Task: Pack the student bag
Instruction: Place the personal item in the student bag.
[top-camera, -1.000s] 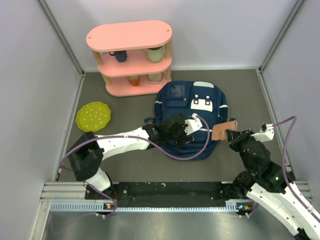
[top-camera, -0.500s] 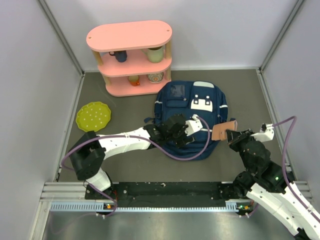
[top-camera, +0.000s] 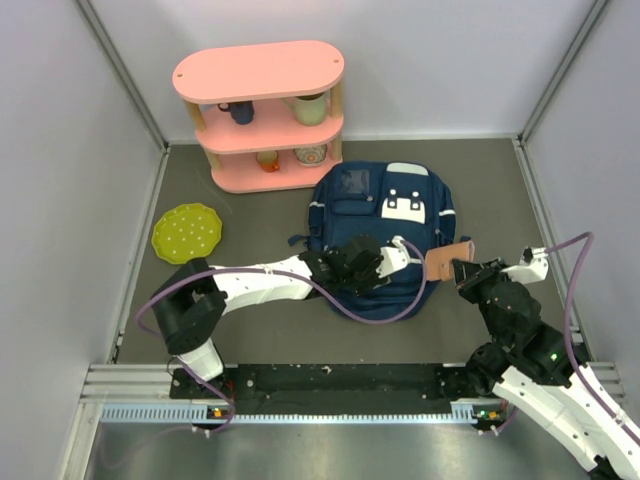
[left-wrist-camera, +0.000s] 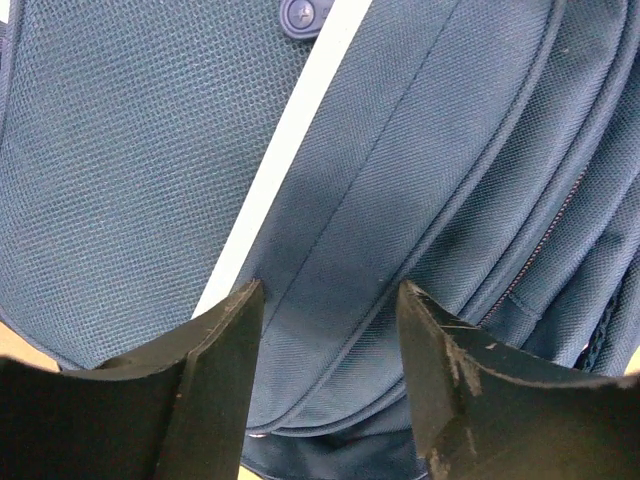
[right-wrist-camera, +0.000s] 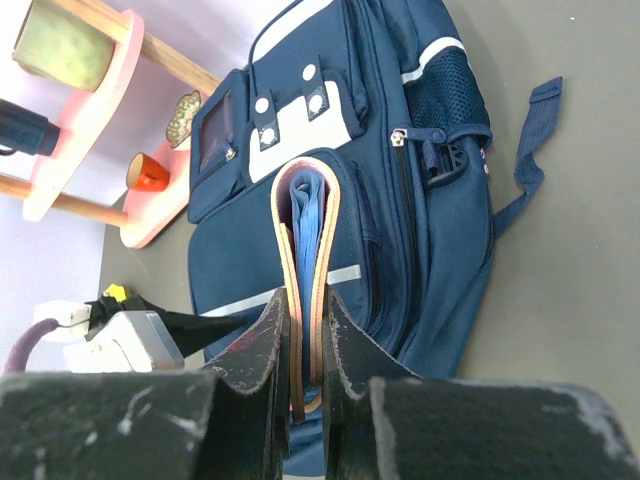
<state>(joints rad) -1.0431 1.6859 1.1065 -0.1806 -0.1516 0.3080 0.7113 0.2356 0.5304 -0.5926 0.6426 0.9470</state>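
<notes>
Since a second ago my left pincer (left-wrist-camera: 325, 300) has slid nearer along the student bag (top-camera: 395, 205), fingers spread wide over its fabric, gripping nothing. My right pincer (right-wrist-camera: 303, 300) is clamped on a tan notebook (right-wrist-camera: 305, 225) at the bag's right edge. The bag lies flat, front up, before a pink shelf (top-camera: 260, 70).

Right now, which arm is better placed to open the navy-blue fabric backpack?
Left, probably: the left end effector is open over the navy-blue fabric backpack, while the right end effector is shut on a tan leather folder.
</notes>
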